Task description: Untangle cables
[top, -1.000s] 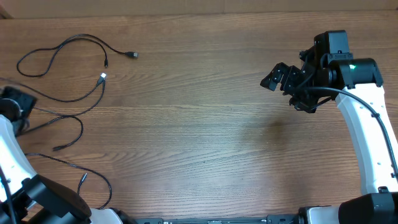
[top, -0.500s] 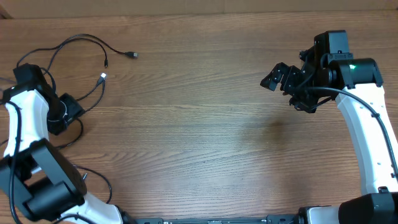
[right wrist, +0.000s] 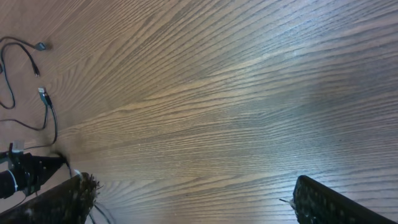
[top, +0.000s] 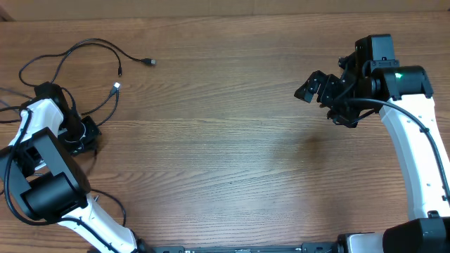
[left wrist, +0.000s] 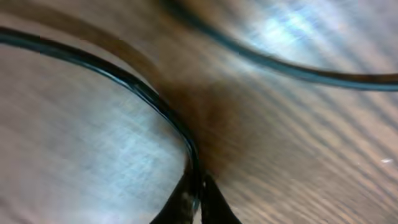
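Note:
Several thin black cables (top: 70, 53) lie in loose loops at the table's far left, with plugs at their ends, one of them a silvery plug (top: 116, 87). My left gripper (top: 84, 133) is low over the lower strands and shut on one cable (left wrist: 124, 78), which runs up and left from between the pinched fingertips (left wrist: 214, 205). A second strand (left wrist: 298, 68) crosses blurred behind. My right gripper (top: 320, 88) hangs over the right half of the table, open, with nothing between its fingers (right wrist: 329, 202). From the right wrist view the cables (right wrist: 12, 87) show far off.
The wooden table (top: 225, 154) fills the view. Another thin black strand (top: 118, 207) curves near the front left, partly behind the left arm's base. The right arm's own wire runs along its white link (top: 411, 140).
My left arm swung in from the left edge onto the lower cable strands and its jaws shut on one. The right arm has not moved.

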`<state>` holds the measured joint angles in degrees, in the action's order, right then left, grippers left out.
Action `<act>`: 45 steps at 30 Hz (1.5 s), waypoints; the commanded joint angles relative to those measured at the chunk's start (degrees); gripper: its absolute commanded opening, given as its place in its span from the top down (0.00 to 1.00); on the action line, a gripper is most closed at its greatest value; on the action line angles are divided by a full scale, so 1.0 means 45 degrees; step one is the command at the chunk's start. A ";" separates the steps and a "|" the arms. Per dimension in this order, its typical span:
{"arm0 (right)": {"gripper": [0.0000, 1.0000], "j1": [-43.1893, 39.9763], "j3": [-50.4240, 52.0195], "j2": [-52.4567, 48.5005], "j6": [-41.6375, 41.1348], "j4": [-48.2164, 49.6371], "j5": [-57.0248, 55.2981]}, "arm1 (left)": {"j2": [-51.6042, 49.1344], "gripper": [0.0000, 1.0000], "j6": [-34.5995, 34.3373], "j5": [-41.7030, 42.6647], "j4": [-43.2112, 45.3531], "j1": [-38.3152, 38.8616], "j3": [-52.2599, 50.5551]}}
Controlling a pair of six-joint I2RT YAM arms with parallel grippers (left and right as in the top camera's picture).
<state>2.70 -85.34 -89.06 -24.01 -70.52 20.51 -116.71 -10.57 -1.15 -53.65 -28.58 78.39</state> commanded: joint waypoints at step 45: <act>0.00 -0.0034 -0.0034 -0.0005 -0.0044 0.0039 -0.0112 | 0.4347 0.00 -0.5960 0.0044 -0.5192 -0.3997 -0.0102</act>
<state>2.70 -85.34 -89.06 -23.99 -70.54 20.53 -100.40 -40.29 -2.50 -77.56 -45.08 80.55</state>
